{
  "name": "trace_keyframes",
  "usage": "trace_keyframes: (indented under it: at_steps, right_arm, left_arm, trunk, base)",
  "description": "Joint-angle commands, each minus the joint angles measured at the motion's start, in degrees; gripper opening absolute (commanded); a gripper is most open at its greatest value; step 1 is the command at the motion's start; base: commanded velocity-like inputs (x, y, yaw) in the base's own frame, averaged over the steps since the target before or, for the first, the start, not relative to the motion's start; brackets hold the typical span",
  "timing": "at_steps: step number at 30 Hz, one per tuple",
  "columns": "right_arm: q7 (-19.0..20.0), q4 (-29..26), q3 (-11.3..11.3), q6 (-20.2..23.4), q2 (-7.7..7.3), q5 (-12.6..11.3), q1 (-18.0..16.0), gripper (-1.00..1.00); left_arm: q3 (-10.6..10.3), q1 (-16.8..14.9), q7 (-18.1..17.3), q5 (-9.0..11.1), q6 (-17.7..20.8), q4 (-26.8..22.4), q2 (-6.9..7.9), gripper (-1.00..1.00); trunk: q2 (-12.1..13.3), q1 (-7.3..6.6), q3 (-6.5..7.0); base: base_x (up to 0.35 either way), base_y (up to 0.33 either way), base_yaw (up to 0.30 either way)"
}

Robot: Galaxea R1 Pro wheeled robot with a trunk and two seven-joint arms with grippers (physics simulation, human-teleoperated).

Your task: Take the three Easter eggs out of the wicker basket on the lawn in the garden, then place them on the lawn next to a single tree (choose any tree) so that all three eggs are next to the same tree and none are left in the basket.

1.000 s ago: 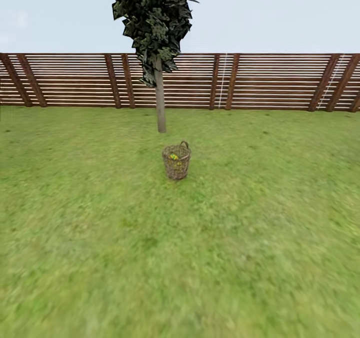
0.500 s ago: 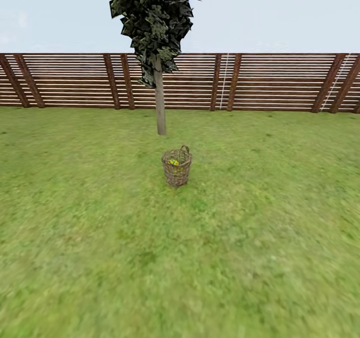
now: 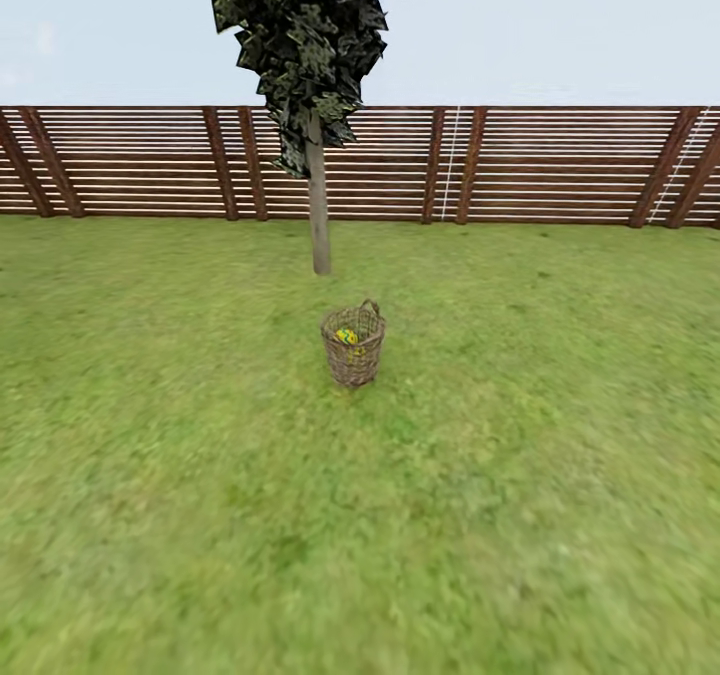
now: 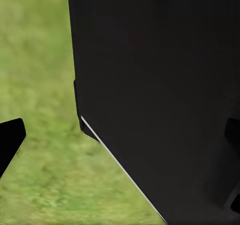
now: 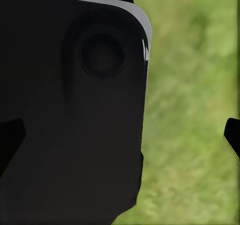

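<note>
Easter eggs (image 3: 347, 336) show from my head camera as a small patch of yellow with a hint of blue just inside the rim of the wicker basket (image 3: 353, 347); I cannot count how many lie there. That basket is tan-brown, woven, round and tapering toward its base, with a small loop handle standing up at its far rim, and it sits upright on the lawn (image 3: 200, 515), well ahead of me near the middle of the view. Just behind it rises the tree (image 3: 318, 195), a slender pale trunk under a mass of dark, blocky leaves mottled with green, and behind that runs a brown slatted fence (image 3: 560, 165) across the garden under a pale sky. On my left wrist camera a large black body panel (image 4: 165, 95) blocks most of the picture, with blurred grass beside it and dark fingertips (image 4: 10, 140) at both edges; I cannot tell whether that pincer is open or closed. My right wrist camera looks much the same: a black housing (image 5: 70, 110) with a round recess, grass beyond, dark fingertips (image 5: 233, 135) at both edges, and the right pincer's state is likewise unclear.
</note>
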Motion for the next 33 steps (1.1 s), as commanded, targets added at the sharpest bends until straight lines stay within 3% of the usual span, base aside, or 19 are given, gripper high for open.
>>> trace_keyframes:
  at_steps: [1,11,33]
  right_arm:
    - [0.0,0.19,0.05,-0.32,-0.01,0.2,-0.08,1.0]
    - [0.0,0.19,0.05,-0.32,-0.01,0.2,-0.08,1.0]
    - [-0.02,-0.09,0.09,0.13,-0.04,-0.04,-0.08,1.0]
  left_arm:
    - [0.03,0.03,0.01,0.07,-0.07,-0.1,0.0,1.0]
    - [0.03,0.0,0.01,0.07,-0.07,-0.1,0.0,1.0]
    - [0.03,0.02,0.0,0.07,-0.07,-0.03,0.0,1.0]
  trunk:
    - [-0.02,0.03,-0.03]
    - [-0.02,0.03,-0.03]
    - [-0.02,0.03,-0.03]
  base:
    - [0.33,0.0,0.0]
    - [0.33,0.0,-0.121]
    - [0.331,0.0,-0.003]
